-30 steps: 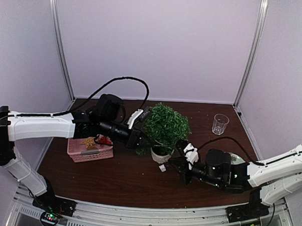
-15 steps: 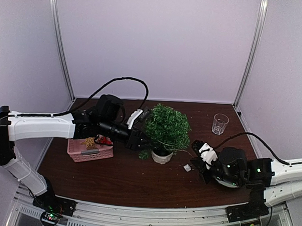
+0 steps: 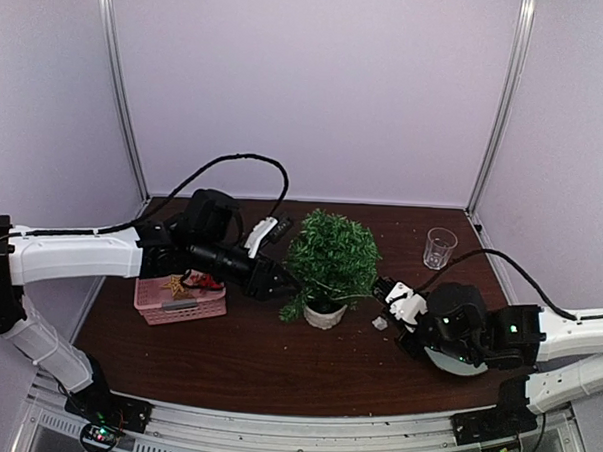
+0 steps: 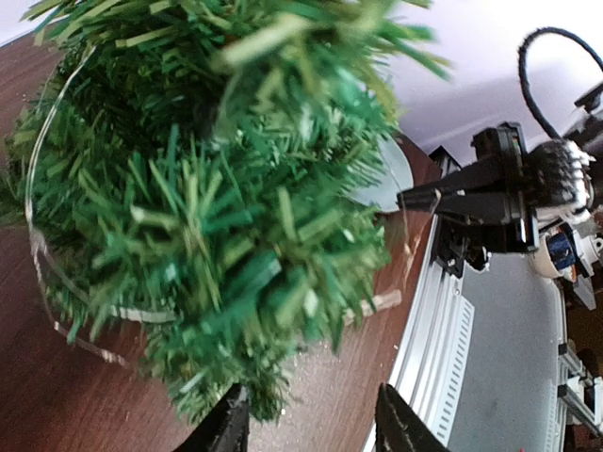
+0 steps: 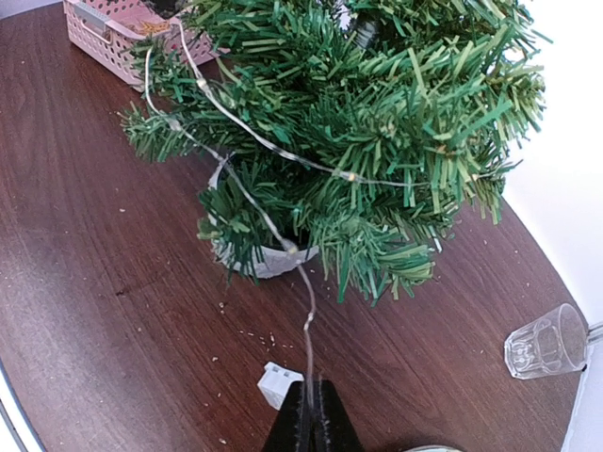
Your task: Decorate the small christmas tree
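At mid-table stands the small christmas tree (image 3: pixel 330 255) in its white pot (image 3: pixel 323 315); the left gripper (image 4: pixel 311 428), just beside the foliage, has its jaws parted and empty. To the tree's right, the right gripper (image 5: pixel 309 405) is pinched closed on a thin wire (image 5: pixel 303 320) draped through the branches.

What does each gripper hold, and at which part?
The right gripper pinches the thin wire on the stretch leaving the small christmas tree; the left gripper, open, holds nothing.

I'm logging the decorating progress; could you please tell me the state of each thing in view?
small christmas tree: upright in its pot, light string draped over it.
light string: runs from tree to right gripper.
right gripper: shut on light string.
left gripper: open, beside tree.
glass: upright, looks empty.
pink basket: holds ornaments.
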Available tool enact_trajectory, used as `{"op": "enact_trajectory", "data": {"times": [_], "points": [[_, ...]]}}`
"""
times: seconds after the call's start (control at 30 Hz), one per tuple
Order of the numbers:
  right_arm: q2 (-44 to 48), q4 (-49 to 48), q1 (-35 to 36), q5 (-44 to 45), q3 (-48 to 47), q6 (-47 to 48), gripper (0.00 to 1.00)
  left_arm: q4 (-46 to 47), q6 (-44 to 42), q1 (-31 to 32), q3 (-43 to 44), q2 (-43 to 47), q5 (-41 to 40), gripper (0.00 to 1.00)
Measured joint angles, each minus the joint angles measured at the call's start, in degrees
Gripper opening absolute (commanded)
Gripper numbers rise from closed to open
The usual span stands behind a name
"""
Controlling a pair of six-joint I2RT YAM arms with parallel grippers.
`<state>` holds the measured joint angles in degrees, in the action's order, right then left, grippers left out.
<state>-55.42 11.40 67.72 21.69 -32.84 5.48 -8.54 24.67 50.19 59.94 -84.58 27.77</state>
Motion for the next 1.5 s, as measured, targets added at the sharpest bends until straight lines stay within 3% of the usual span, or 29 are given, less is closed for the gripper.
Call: {"op": "enact_trajectory", "data": {"times": [0.33,0.53,0.7,0.8,0.9,0.97,1.5], "points": [[-0.46,0.57,-0.66,-0.07,-0.42,5.20,0.00,-2.43,-3.15,0.00,-9.27,9.31,-6.51,0.54],[-0.35,0.83,-1.18,-0.28,-0.55,7.39,0.00,-0.87,-1.53,0.00,-13.57,5.53,-9.92,0.55],[-0.35,0.92,-1.73,-0.63,-0.57,9.18,0.00,5.70,1.07,0.00,-13.64,-0.42,-8.79,0.55],[-0.37,1.01,-2.23,-0.85,-0.74,10.08,0.00,9.46,2.84,0.00,-13.66,-3.13,-7.80,0.48],[-0.42,1.20,-3.08,-1.09,-1.18,11.26,0.00,12.81,4.13,0.00,-13.66,-5.62,-6.88,0.16],[-0.52,1.36,-4.00,-1.46,-1.64,12.00,0.00,13.73,5.20,0.00,-13.64,-6.51,-6.51,0.00],[-3.56,1.88,-14.23,-9.92,-5.46,21.33,0.00,10.80,3.82,-6.01,-11.58,-6.82,-6.05,0.00]]}}
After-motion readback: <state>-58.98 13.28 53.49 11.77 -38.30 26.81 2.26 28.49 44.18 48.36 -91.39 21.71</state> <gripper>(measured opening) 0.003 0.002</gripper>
